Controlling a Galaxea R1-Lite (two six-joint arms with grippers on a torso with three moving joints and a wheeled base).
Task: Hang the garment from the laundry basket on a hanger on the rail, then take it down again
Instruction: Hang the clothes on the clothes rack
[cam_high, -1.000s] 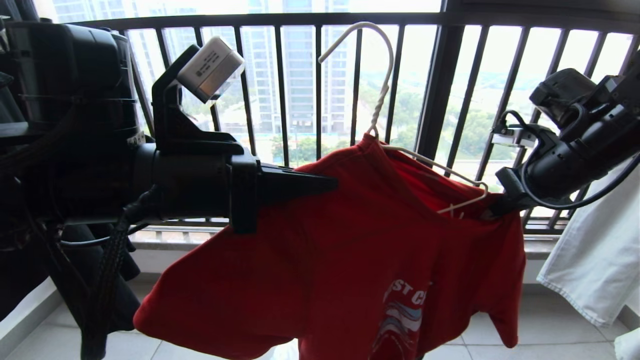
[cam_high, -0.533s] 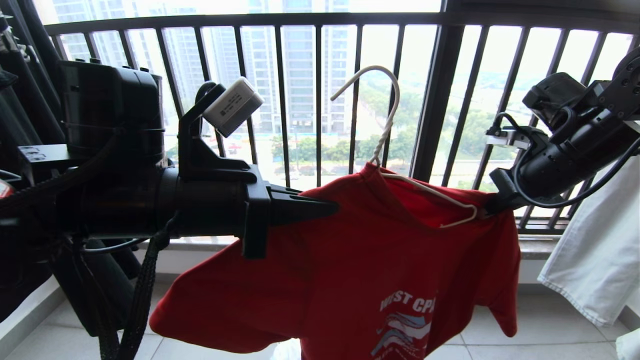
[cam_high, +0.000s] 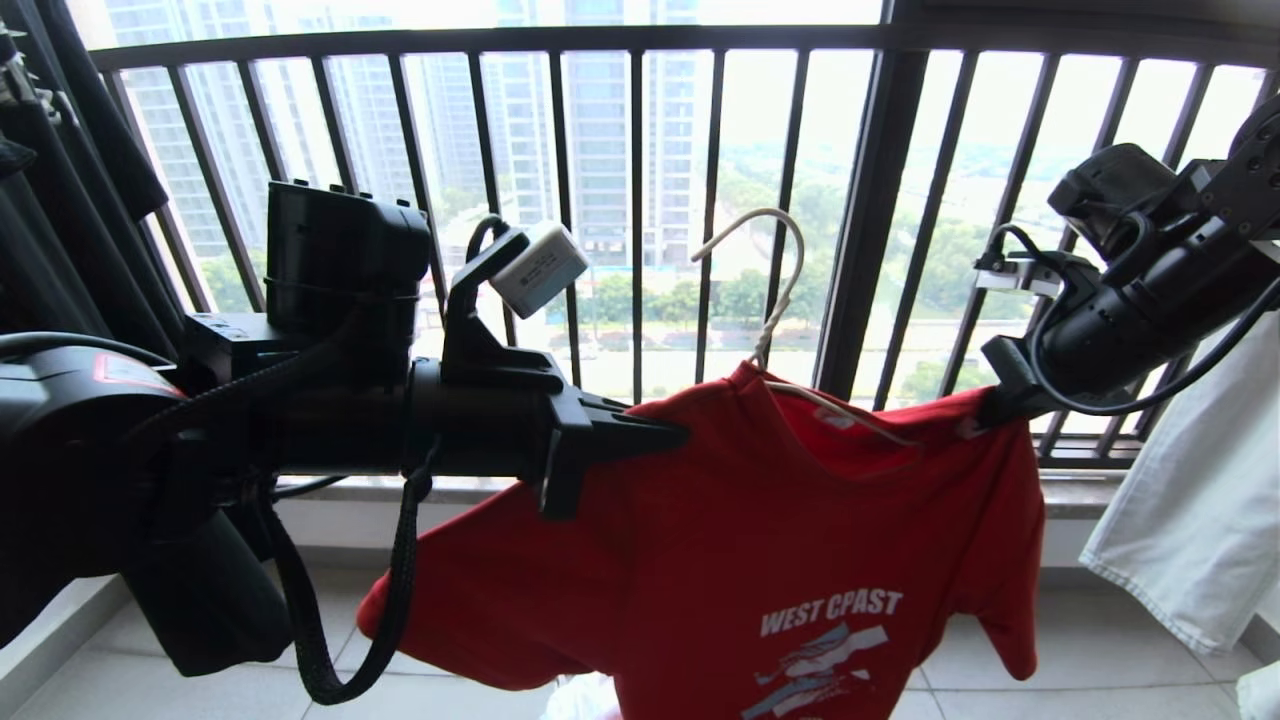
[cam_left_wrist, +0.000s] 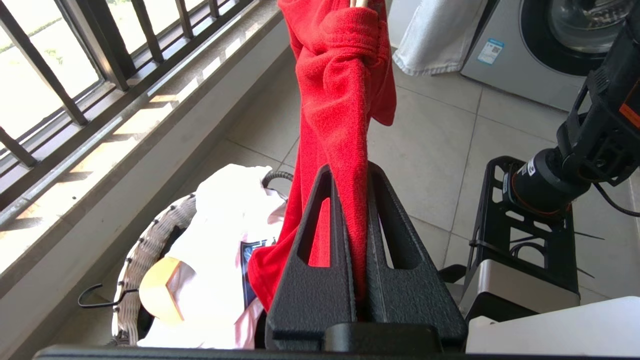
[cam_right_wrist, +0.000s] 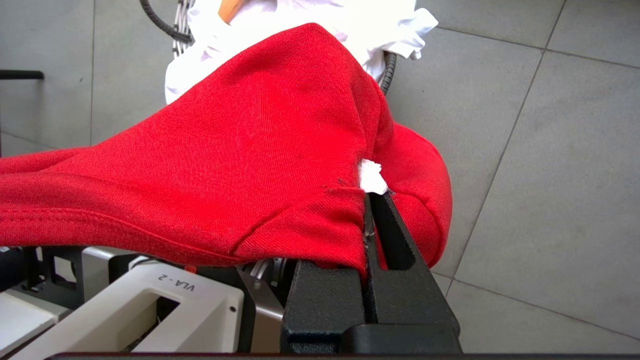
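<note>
The garment (cam_high: 780, 540), a red T-shirt with a white chest print, hangs spread between my two grippers in front of the window. The hanger (cam_high: 785, 260) sticks its white wire hook up out of the collar, and its arms lie partly under the cloth. My left gripper (cam_high: 680, 435) is shut on the garment's left shoulder (cam_left_wrist: 340, 75), with cloth pinched between the fingers (cam_left_wrist: 320, 250). My right gripper (cam_high: 985, 415) is shut on the right shoulder (cam_right_wrist: 225, 150), where a white tip (cam_right_wrist: 372, 177) pokes out. The laundry basket (cam_left_wrist: 135, 250) stands on the floor below. The rail is out of view.
A dark barred window railing (cam_high: 870, 200) runs close behind the shirt. White cloth (cam_high: 1180, 520) hangs at the right. A white printed garment (cam_left_wrist: 225, 225) lies in the basket. A washing machine (cam_left_wrist: 550, 45) stands farther off on the tiled floor.
The hanger and shirt have come down. My left arm has dropped and reached further out, and the shirt now covers the end of the hanger's right arm, with its print facing me.
</note>
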